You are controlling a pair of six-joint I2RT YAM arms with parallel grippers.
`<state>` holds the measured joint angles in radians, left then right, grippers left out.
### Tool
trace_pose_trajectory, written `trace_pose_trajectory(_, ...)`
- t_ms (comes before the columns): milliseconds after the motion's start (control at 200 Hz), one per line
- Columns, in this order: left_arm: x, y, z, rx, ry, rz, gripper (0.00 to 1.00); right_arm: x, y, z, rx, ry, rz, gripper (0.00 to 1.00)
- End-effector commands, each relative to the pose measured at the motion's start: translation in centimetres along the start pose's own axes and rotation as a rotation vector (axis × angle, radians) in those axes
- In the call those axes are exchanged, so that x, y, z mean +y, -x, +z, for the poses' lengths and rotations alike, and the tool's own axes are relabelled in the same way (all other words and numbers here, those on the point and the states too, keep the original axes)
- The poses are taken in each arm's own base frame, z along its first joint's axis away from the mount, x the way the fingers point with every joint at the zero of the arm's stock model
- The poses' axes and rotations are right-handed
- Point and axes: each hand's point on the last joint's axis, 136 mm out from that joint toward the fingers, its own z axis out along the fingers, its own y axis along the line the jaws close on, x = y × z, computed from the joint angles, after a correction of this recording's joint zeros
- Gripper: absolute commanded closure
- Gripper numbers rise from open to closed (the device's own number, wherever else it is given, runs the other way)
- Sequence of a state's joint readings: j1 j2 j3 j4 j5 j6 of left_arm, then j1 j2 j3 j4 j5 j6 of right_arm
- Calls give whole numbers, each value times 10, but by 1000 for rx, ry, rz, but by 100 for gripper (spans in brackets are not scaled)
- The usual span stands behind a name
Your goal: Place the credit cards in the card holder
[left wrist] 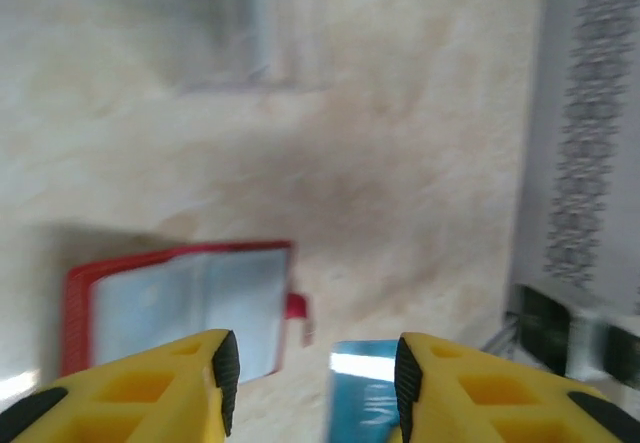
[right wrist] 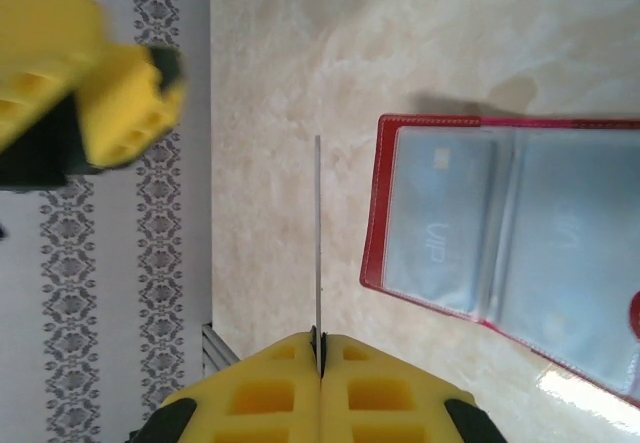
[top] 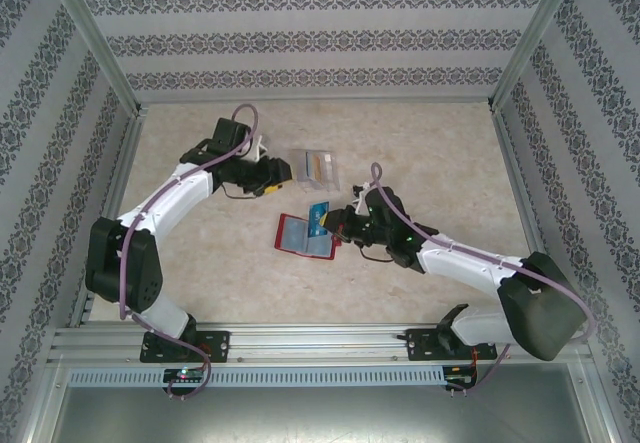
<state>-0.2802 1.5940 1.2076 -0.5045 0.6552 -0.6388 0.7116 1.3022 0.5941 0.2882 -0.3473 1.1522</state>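
The card holder (top: pixel 303 235) is a red wallet lying open on the table, its grey-blue pockets facing up. My right gripper (top: pixel 340 221) hovers at its right edge, shut on a blue credit card (top: pixel 318 217). In the right wrist view that blue card (right wrist: pixel 318 233) shows edge-on, pinched at my right gripper (right wrist: pixel 318 336), with the card holder (right wrist: pixel 500 243) to its right. My left gripper (top: pixel 272 175) hangs open and empty behind the wallet. The left wrist view is blurred: my left gripper (left wrist: pixel 315 383) is open, with the card holder (left wrist: pixel 180 298) and the blue card (left wrist: pixel 362 403) lying beyond it.
A clear plastic case (top: pixel 320 166) holding tan and orange cards lies behind the wallet, close to my left gripper. Patterned walls and metal frame posts enclose the table on three sides. A metal rail (top: pixel 320 343) runs along the near edge.
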Motion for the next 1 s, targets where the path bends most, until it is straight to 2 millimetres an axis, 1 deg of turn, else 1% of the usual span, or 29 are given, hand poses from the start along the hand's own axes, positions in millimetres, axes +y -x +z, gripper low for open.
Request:
trace_pose_trajectory(0, 51, -28, 3, 8, 154, -20, 45, -10, -13, 13, -59, -62, 6, 100)
trace_pose_trajectory(70, 60, -40, 8, 1, 128, -30, 38, -15, -24, 29, -24, -81, 10, 100)
trace_pose_trajectory(115, 64, -46, 11, 5, 122, -36, 37, -17, -24, 36, -20, -91, 8, 100)
trace_pose_trajectory(170, 69, -51, 15, 10, 125, -39, 37, -21, -21, 39, -35, -94, 11, 100)
trace_pose_trajectory(310, 70, -62, 31, 54, 114, -27, 42, -28, -24, 46, -19, -90, -6, 100)
trace_pose_trajectory(405, 75, -69, 41, 90, 129, -23, 47, -44, -21, 46, -32, -115, 12, 100)
trace_pose_trajectory(515, 78, -71, 47, 99, 141, -21, 48, -55, -13, 46, -49, -122, 33, 100)
trace_pose_trajectory(674, 83, -72, 54, 109, 159, -6, 48, -57, -5, 47, -40, -122, 17, 100)
trace_pose_trajectory(914, 80, -77, 66, 141, 123, 4, 48, -74, -11, 59, -12, -135, 49, 100)
trace_pose_trajectory(994, 81, -79, 67, 145, 123, 4, 48, -72, -12, 65, 0, -113, 47, 100)
